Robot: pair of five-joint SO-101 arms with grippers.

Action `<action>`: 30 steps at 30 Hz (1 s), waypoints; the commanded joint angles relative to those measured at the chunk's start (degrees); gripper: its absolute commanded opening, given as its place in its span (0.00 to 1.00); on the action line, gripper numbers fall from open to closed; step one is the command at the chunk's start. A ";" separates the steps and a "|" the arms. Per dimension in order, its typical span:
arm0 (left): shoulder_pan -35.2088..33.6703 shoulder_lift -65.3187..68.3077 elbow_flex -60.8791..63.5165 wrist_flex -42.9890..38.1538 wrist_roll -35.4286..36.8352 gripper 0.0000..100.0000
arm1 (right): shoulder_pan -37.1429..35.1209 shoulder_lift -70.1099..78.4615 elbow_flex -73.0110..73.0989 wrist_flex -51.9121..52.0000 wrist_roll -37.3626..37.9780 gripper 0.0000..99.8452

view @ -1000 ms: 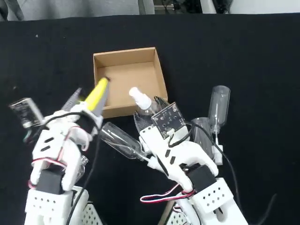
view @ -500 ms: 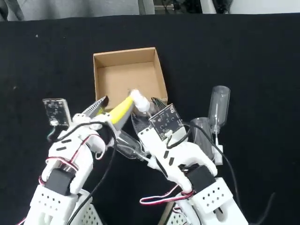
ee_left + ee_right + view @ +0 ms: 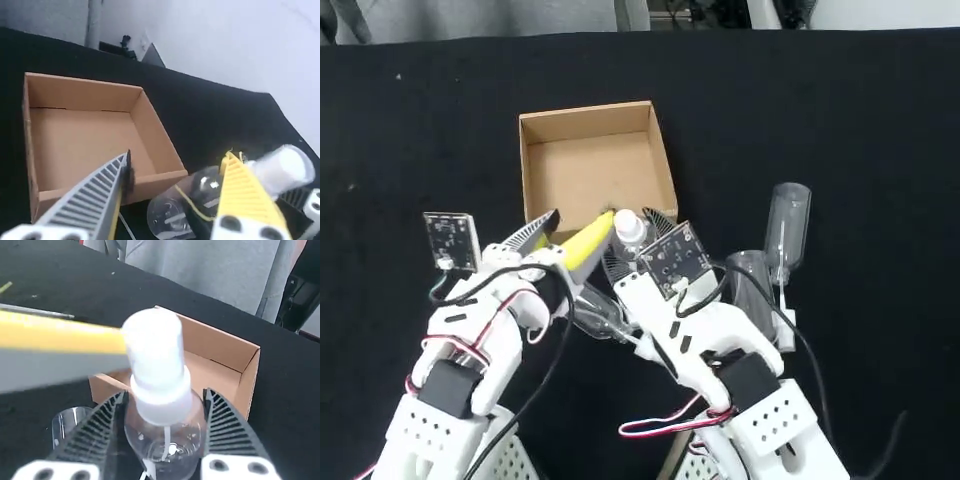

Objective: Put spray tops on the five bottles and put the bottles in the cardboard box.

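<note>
My right gripper [image 3: 630,246] [image 3: 164,396] is shut on a clear bottle [image 3: 162,437], held upright just in front of the cardboard box [image 3: 592,165] [image 3: 90,140] [image 3: 225,362]. A white spray top [image 3: 628,226] [image 3: 155,347] [image 3: 282,165] sits on the bottle's neck. My left gripper [image 3: 582,215] [image 3: 177,160] is open beside it, and its yellow finger [image 3: 586,240] [image 3: 60,337] touches the spray top's side. The grey finger [image 3: 533,232] hangs over the box's near wall. The box holds nothing.
A clear bottle with a white spray top [image 3: 595,310] [image 3: 172,215] [image 3: 70,425] lies on the black table between the two arms. Two more clear bottles [image 3: 787,222] [image 3: 750,278] are to the right of the right arm.
The left arm swung right from the box's left front corner, and its yellow finger now rests against the spray top. The right arm with its bottle stayed nearly still.
</note>
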 commanded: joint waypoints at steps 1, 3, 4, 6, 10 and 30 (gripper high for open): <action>-3.74 -0.97 -5.76 -0.18 1.76 0.27 | 0.70 -1.89 -0.48 -1.41 -0.62 0.14; -4.53 -0.97 -6.99 -0.18 1.49 0.27 | 0.79 -3.56 0.75 -1.49 -0.62 0.14; -4.88 -0.97 -7.60 -0.18 1.41 0.27 | 0.97 -4.88 1.54 -1.49 -0.62 0.14; -5.76 -0.97 -8.48 -0.18 1.41 0.27 | 1.05 -8.13 3.12 -1.41 -0.62 0.14; -9.19 -0.97 -8.04 0.18 1.41 0.27 | 1.05 -16.48 6.90 -0.62 -0.53 0.14; -23.78 -0.97 3.03 -0.09 1.67 0.27 | 0.97 -30.02 7.96 10.64 -0.53 0.14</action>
